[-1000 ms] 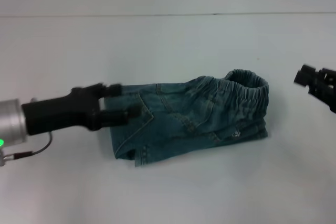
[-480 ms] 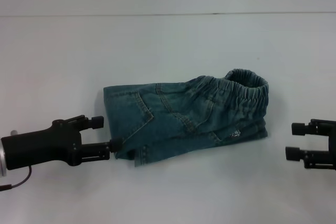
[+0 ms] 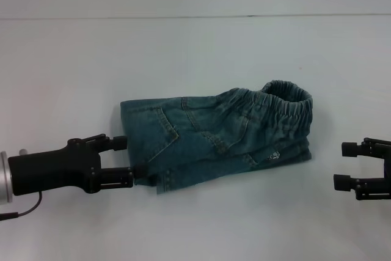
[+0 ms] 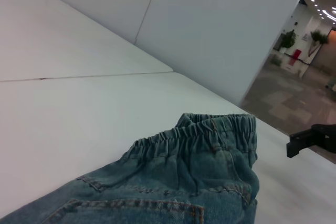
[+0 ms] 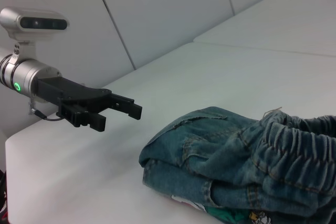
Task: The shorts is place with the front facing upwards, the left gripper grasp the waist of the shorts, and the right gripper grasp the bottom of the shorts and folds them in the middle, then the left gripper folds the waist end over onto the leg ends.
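The blue-green denim shorts (image 3: 214,139) lie folded on the white table, with the gathered waist (image 3: 287,105) on top at the right end. A bit of colourful print (image 3: 275,156) peeks out below the waist. I cannot tell the leg ends apart among the folded layers. My left gripper (image 3: 125,160) is open, level with the shorts' left edge, its front fingertip just over the denim. My right gripper (image 3: 342,165) is open well to the right of the waist, holding nothing. The right wrist view shows the left gripper (image 5: 119,116) beside the shorts (image 5: 220,156).
The white table (image 3: 195,53) stretches around the shorts, with a seam line across its far part. In the left wrist view, white wall panels (image 4: 220,24) stand behind the table and an open hall shows beyond its far edge.
My left gripper came off the shorts' left end, moving down and toward the front left, and now rests at the edge. My right gripper dropped lower at the right.
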`<state>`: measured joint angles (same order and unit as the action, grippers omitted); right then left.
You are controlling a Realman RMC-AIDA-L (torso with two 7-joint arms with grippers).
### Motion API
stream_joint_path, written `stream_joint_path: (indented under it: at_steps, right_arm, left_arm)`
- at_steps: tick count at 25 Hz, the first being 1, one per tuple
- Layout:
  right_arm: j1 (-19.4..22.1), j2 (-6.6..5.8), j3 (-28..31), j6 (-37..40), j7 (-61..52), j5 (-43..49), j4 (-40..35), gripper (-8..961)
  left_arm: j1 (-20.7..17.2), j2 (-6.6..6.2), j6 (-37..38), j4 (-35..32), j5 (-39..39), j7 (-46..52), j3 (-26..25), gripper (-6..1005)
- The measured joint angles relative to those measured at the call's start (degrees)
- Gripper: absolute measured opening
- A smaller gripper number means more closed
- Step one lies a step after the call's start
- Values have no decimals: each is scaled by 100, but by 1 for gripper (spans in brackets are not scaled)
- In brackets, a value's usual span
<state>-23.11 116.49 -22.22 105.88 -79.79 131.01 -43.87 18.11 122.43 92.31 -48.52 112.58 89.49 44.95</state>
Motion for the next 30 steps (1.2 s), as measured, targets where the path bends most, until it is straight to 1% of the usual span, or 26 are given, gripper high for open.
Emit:
stream_joint_path:
  at_steps: [16,30]
  right_arm:
    - [-73,5,-10,-46,27,4,-8,914]
    - [-98,1,-10,-123,32,-66,-4,915]
  left_arm:
    - [2,0,7,1,76,28,-4,916]
    - [116,13,15,41,124,33,-4,916]
